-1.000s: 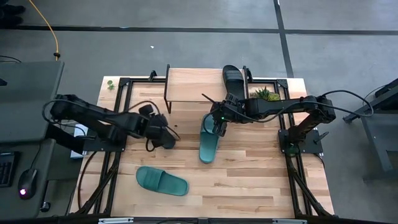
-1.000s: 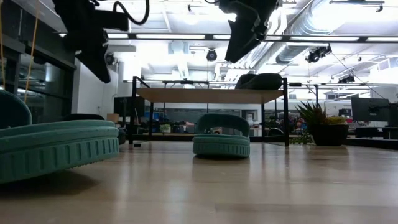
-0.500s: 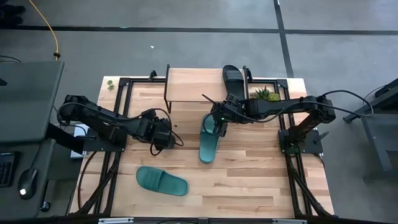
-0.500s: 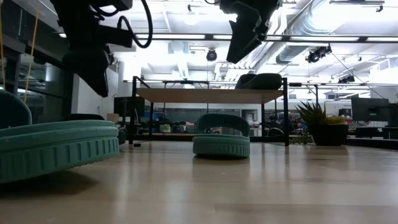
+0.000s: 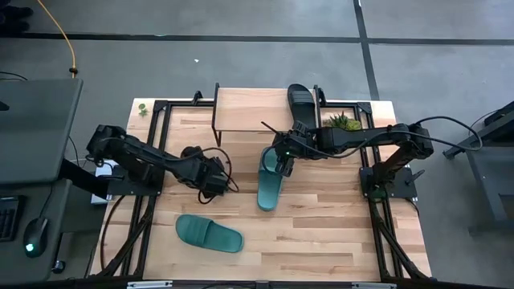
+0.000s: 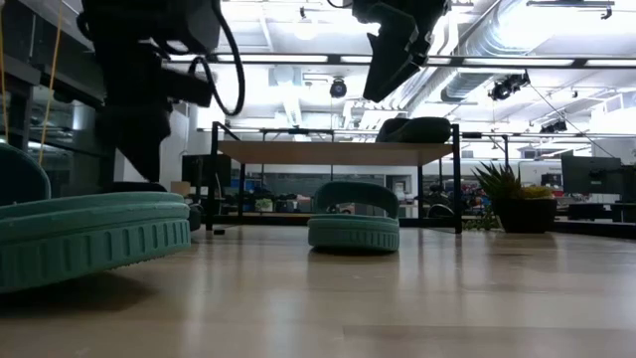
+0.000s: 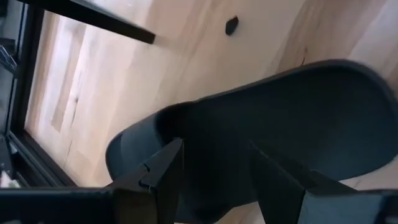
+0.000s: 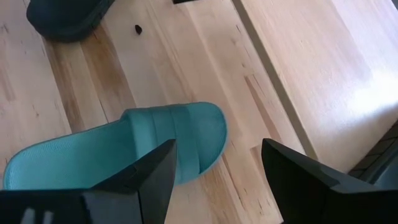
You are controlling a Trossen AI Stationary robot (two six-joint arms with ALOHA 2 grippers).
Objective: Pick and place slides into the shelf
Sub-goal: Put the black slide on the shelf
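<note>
A black slide (image 7: 280, 118) lies flat on the table right of the left arm. My left gripper (image 5: 215, 183) is open and low over it, its fingers (image 7: 163, 171) standing at either side of the strap region. In the high view the gripper hides most of this slide. One teal slide (image 5: 269, 183) lies flat at mid-table, with my open right gripper (image 5: 281, 163) hovering well above its far end (image 8: 186, 134). A second teal slide (image 5: 209, 234) lies near the front edge. Another black slide (image 5: 300, 99) rests on the shelf (image 5: 253, 108).
A small potted plant (image 5: 345, 122) stands right of the shelf. The shelf's black legs (image 6: 213, 179) rise from the far part of the table. Bare wood lies between the two teal slides and along the right side (image 5: 353, 217).
My left arm has come down over the black slide. My right gripper and all the slides have stayed where they were.
</note>
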